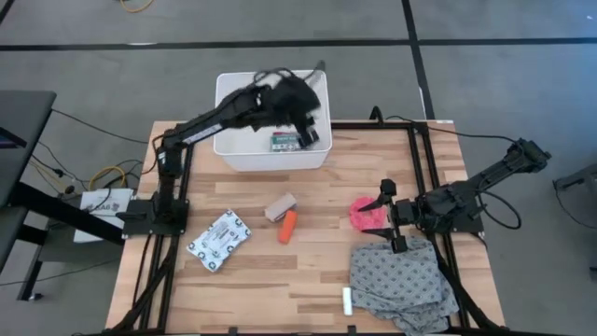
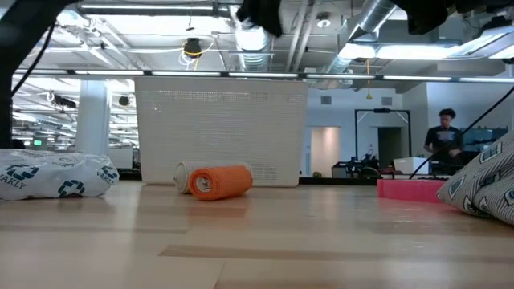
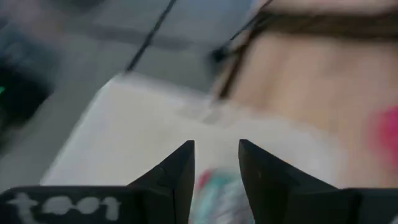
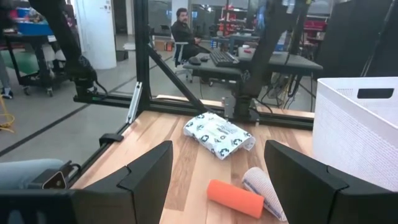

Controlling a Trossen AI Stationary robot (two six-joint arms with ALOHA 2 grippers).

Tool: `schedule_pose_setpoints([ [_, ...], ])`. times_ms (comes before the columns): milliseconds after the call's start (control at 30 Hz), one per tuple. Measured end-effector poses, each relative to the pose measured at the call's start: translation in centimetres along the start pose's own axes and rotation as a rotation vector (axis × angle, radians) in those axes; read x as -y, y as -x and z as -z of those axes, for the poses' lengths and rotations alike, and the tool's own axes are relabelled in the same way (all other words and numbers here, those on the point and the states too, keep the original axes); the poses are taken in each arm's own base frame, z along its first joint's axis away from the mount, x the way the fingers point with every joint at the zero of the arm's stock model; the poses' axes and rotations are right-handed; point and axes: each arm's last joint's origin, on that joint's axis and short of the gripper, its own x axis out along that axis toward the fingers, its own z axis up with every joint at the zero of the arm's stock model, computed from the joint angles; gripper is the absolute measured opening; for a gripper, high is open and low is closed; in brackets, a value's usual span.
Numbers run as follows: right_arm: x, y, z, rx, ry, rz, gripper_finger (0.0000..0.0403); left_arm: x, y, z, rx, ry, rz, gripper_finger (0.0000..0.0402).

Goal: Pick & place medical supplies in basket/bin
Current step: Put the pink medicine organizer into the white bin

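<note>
My left gripper [image 1: 300, 138] [image 3: 216, 144] hangs open over the white tub [image 1: 224, 86] at the table's far side. The green-and-white box [image 1: 284, 142] [image 3: 217, 190] lies on the tub's floor just below its fingers. My right gripper [image 1: 387, 217] [image 4: 217, 144] is open and low at the right, with the pink roll [image 1: 364, 215] beside its fingers. On the boards lie the beige roll [image 1: 280, 206], the orange tube [image 1: 288, 226], the printed packet [image 1: 219, 241] and the small white tube [image 1: 347, 300].
The grey patterned cloth [image 1: 401, 280] lies bunched at the near right corner, just beside the right gripper. A black frame [image 1: 424, 168] borders the table's sides. A person [image 4: 183, 28] sits at a desk in the room beyond. Bare boards show between the packet and the tub.
</note>
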Motion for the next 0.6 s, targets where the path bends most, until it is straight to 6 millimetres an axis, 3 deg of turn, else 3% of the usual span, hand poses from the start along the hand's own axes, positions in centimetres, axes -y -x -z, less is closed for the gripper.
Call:
schedule_pose_setpoints([
  [133,0.0,0.0,0.0,0.0,-0.002,0.0,0.0249,5.1,1.6,-1.0,0.097,-0.114,0.206,0.0106],
  [233,0.0,0.0,0.1,-0.007,-0.004,-0.001,0.0249,9.0,1.5,-0.8,0.098,-0.239,0.259,0.0101],
  [467,0.4,1.2,-0.4,0.014,-0.172,-0.001,0.0249,17.4,-3.0,1.7,-0.014,-0.419,0.303,0.0096],
  [600,0.5,2.3,0.0,-0.051,-0.276,-0.014,0.0249,20.4,-6.1,3.5,-0.061,-0.559,0.335,0.0104],
])
